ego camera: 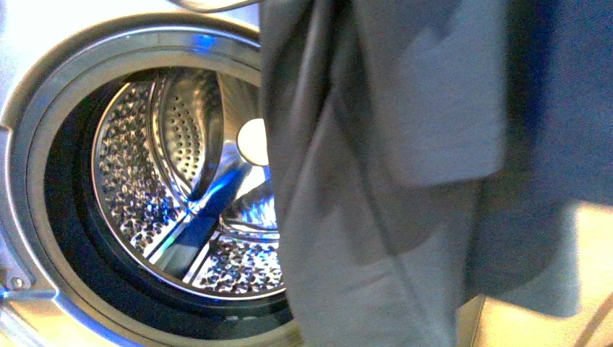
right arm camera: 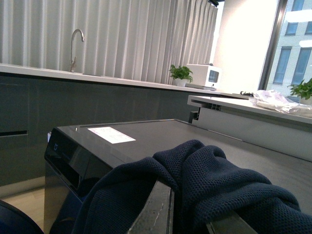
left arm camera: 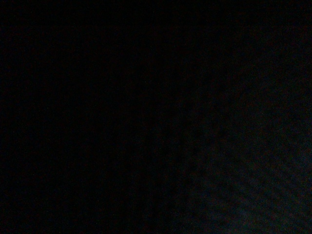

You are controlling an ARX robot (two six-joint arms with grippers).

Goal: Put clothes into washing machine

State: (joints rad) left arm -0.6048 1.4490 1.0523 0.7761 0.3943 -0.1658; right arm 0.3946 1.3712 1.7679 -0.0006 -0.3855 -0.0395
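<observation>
Pale pleated curtains and tall windows back the room, and the long table under the curtains carries a tap, a potted plant and a white microwave. Your right tool is clenched on the clothes. Dark navy knit bunches over and between its fingers, raised above the glossy top of a dark appliance that bears a white label.

In the front view the clothes hang in long folds close to the camera, in front of the right half of the washing machine mouth. To their left you see the perforated steel drum and the black gasket around it. Your left wrist view is dark, so the left tool does not show.
</observation>
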